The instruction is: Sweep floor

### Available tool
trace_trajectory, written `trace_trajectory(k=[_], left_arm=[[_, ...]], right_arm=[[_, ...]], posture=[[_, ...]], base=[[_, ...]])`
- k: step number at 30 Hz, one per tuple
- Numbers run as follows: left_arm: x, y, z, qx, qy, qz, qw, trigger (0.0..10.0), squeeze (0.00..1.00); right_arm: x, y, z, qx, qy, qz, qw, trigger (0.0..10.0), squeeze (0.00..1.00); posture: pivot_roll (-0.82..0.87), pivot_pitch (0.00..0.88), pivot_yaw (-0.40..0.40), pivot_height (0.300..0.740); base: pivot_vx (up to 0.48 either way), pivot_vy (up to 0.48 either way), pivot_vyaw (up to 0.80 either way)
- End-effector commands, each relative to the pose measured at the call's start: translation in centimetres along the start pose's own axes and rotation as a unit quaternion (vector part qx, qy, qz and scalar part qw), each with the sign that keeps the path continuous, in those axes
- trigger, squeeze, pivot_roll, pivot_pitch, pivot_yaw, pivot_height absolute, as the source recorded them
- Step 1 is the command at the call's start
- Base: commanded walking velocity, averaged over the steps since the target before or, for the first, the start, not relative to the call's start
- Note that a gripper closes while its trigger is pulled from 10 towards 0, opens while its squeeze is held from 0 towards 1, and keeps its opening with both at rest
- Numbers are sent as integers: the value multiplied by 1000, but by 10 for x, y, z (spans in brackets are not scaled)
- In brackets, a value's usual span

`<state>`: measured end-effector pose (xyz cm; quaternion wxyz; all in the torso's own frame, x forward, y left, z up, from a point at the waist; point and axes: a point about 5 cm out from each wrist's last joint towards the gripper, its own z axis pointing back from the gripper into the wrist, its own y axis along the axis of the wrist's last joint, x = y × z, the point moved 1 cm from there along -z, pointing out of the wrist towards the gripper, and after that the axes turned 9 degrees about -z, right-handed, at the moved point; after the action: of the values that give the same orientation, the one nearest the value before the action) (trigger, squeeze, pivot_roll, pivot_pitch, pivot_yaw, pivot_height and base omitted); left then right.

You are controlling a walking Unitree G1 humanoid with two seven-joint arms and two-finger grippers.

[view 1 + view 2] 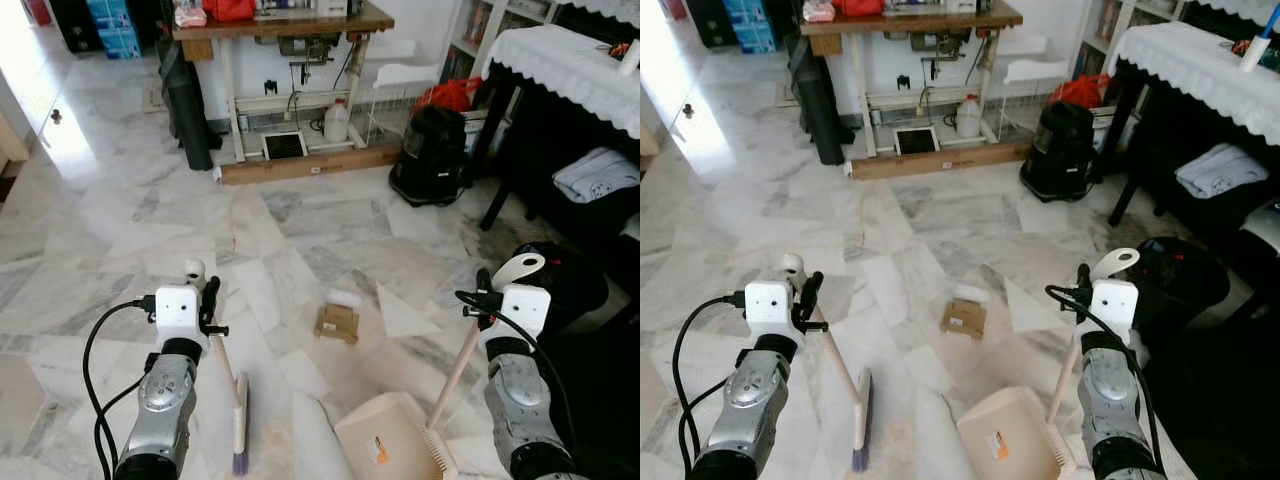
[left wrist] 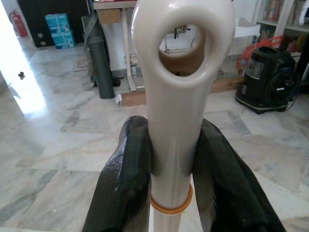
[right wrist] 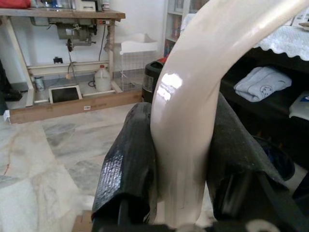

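the left gripper is clamped on the cream plastic handle of the short broom, both black fingers pressed against the shaft just below its hanging loop. the broom slants down from the gripper, and its purple-tipped bristle head rests on the pale marble tile floor just to the right of the left arm.

in the middle of the floor, between the two arms and further out, lies a small brown cardboard scrap with a white piece of paper touching its far edge.

nearer the robot, the cream plastic dustpan sits flat on the floor, mouth towards the broom, an orange label on its tray. its long cream handle rises at a slant to the right gripper, whose fingers are closed tight on the curved upper end.

further back stand a wooden-topped sewing table, a black vacuum cleaner and, at right, a table with a white lace cloth.
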<state>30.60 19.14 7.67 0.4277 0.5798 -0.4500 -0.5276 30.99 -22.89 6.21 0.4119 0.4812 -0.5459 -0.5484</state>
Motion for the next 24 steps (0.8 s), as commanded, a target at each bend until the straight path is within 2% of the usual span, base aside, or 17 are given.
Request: trace_trajectory(k=[1, 4, 10, 20, 24], left_arm=[[-2, 7, -5, 16, -1, -2, 1000, 10000, 0], [-2, 7, -5, 15, -1, -1, 1000, 10000, 0], [-2, 7, -5, 15, 0, -1, 1000, 10000, 0], [-1, 9, -5, 22, -4, -1, 1000, 10000, 0], [-1, 10, -6, 22, -6, -2, 1000, 10000, 0]], right_arm=[[-2, 9, -5, 18, 3, -1, 1000, 10000, 0], [-2, 9, -5, 18, 3, -1, 1000, 10000, 0], [-3, 9, -5, 19, 3, -1, 1000, 10000, 0], [-3, 9, -5, 21, 2, -1, 1000, 10000, 0], [-3, 10, -5, 24, 1, 0, 1000, 10000, 0]], posture=[[-3, 0, 15, 740], [0, 0, 13, 740], [0, 0, 14, 740], [-1, 0, 16, 740], [0, 0, 18, 740]], base=[[0, 0, -788], [0, 0, -788], [0, 396, -788], [0, 0, -788], [0, 0, -133]])
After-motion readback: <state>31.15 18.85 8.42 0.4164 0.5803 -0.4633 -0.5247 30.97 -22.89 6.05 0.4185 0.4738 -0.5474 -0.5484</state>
